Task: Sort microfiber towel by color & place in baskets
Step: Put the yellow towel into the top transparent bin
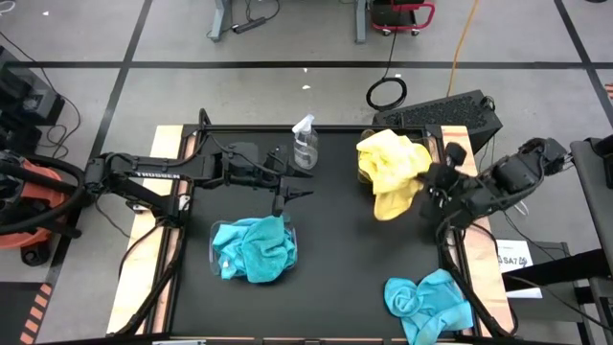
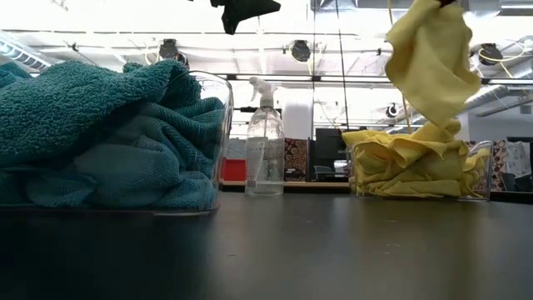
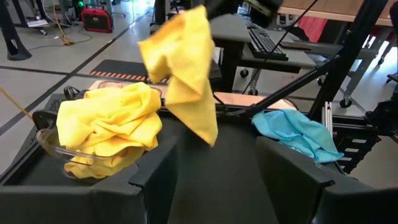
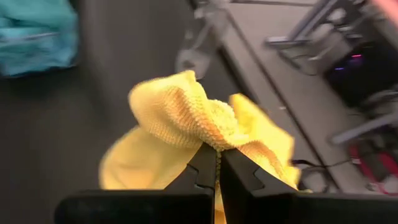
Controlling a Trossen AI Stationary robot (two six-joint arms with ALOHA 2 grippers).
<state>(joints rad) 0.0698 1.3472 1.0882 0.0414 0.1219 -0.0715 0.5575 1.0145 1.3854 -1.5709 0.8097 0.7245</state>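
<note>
**Yellow cloth in the air, teal pile still waiting**

The right gripper (image 4: 217,163) has its fingers pressed together on a fold of a yellow towel (image 4: 186,118), pinching it at the top so the cloth hangs free. In the low view this towel (image 2: 429,58) dangles with its long axis close to vertical, its lower tip reaching down to the heap in the yellow basket (image 2: 479,171) at the far right of the counter (image 1: 345,240). From above, the held cloth drapes off the near edge of that basket toward the right arm.

The left gripper (image 1: 287,195) hovers with its fingers spread and empty, high above the table beyond the far edge of the teal basket (image 2: 218,108), which is already heaped with teal towels (image 1: 254,247).

Judging by the layout, most of the sorting looks done: both baskets are well filled by colour. What seems left is releasing the hanging yellow cloth into its basket and clearing the loose teal pile (image 1: 431,302) lying crumpled at the counter's near right corner, well apart from the teal basket. A spray bottle (image 1: 305,144) stands between the baskets at the far edge.
</note>
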